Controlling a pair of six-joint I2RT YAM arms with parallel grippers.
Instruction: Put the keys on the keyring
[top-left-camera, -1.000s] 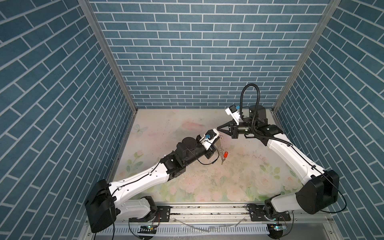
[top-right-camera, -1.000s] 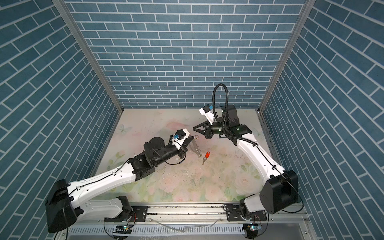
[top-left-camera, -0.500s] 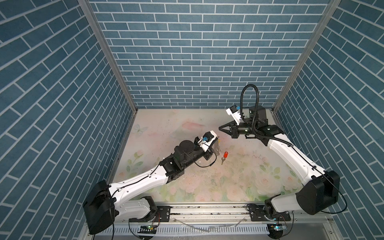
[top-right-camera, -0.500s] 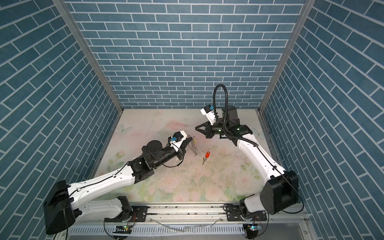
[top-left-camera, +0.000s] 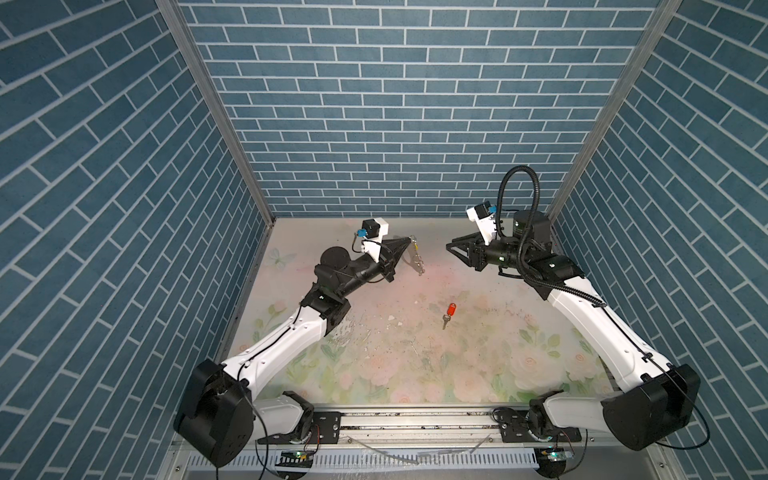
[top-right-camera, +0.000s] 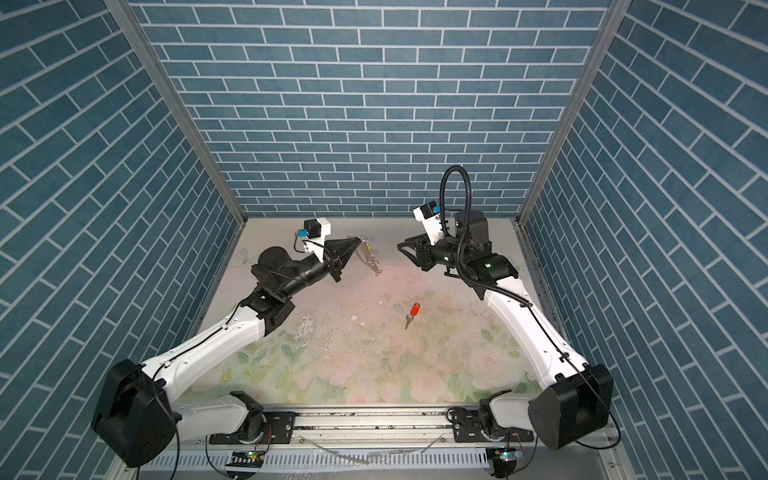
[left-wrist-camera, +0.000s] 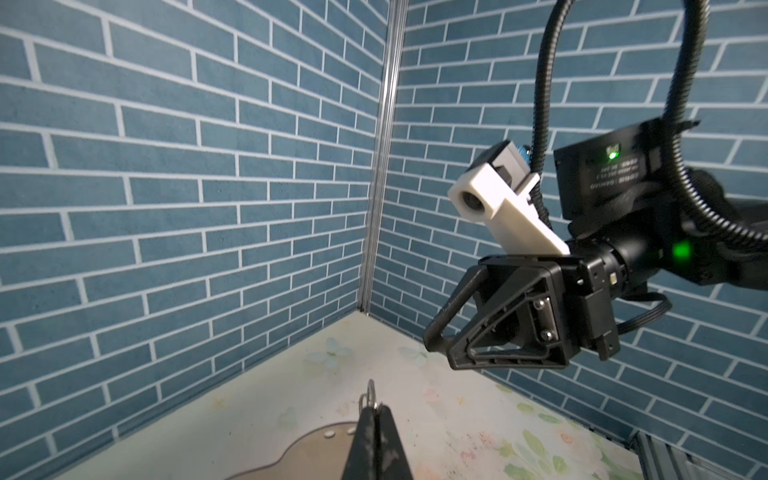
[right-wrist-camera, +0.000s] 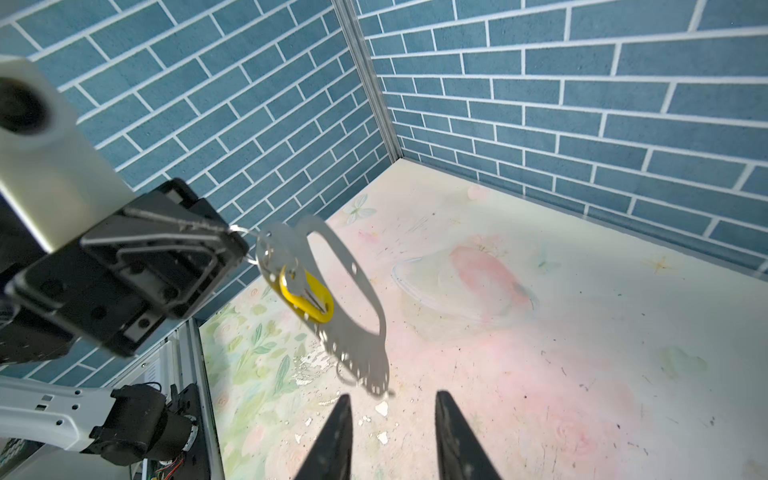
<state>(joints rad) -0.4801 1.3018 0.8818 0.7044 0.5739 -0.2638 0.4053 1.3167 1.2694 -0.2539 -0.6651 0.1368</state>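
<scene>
My left gripper (top-left-camera: 409, 241) (top-right-camera: 356, 240) is held above the back of the table, shut on a small silver ring (left-wrist-camera: 369, 395) of the keyring. The keyring (right-wrist-camera: 347, 259) (top-left-camera: 417, 262), a flat oval loop that looks grey here, hangs from that ring, tilted. A key with a yellow tag (right-wrist-camera: 307, 297) dangles on it. The key with the red tag (top-left-camera: 449, 312) (top-right-camera: 412, 312) lies flat mid-table. My right gripper (top-left-camera: 451, 247) (right-wrist-camera: 392, 409) faces the keyring from a short distance, open, with nothing between its fingers.
Blue brick-pattern walls (top-left-camera: 374, 124) close in the back and both sides. The floral table mat (top-left-camera: 415, 374) has small white flakes and dark specks near its middle. A metal rail (top-left-camera: 415, 419) with both arm bases runs along the front edge.
My right gripper has opened and drawn back from the left gripper. The left gripper has moved back and to the left with the keyring. The red-tagged key has not moved.
</scene>
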